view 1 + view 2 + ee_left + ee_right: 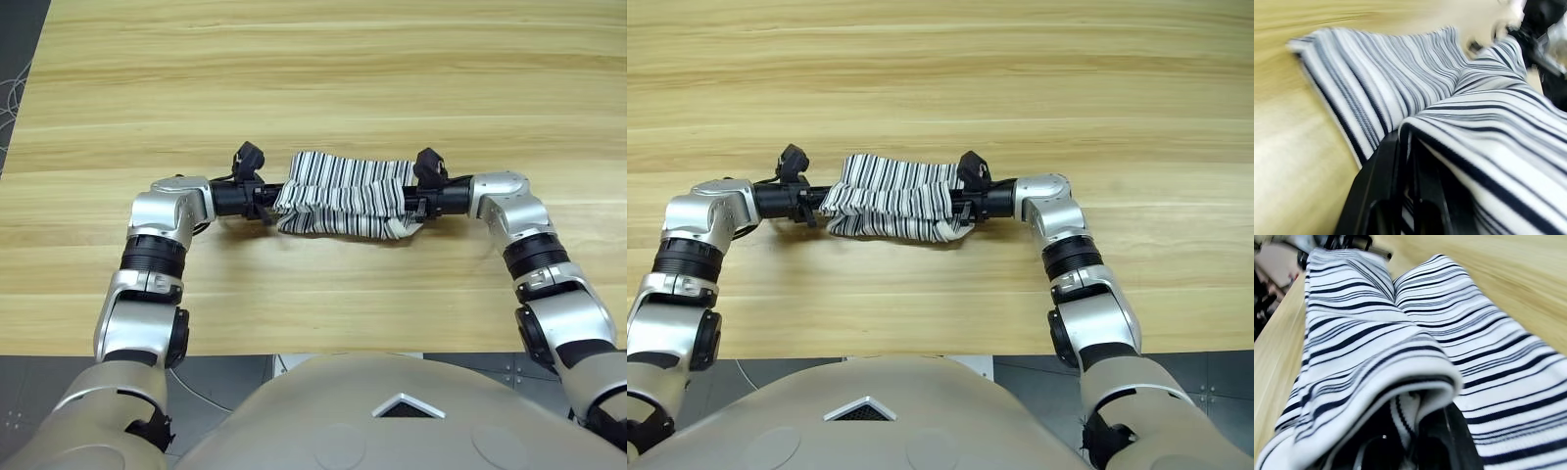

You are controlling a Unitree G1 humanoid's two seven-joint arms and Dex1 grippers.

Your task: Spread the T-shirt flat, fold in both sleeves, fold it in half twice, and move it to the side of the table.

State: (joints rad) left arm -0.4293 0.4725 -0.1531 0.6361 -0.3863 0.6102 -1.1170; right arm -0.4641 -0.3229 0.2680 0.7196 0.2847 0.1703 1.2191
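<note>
Light wooden table, folded striped T-shirt, grey floor beside

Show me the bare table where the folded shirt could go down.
Bare table spreads wide beyond the T-shirt, and also outside each arm. It is crowded in the span between left gripper and right gripper, where the T-shirt is held.

Both elbows are bent, with the forearms turned inward over the table. The left forearm points to 3 o'clock and the right to 9 o'clock. The left gripper and right gripper each pinch one end of the T-shirt.
</note>
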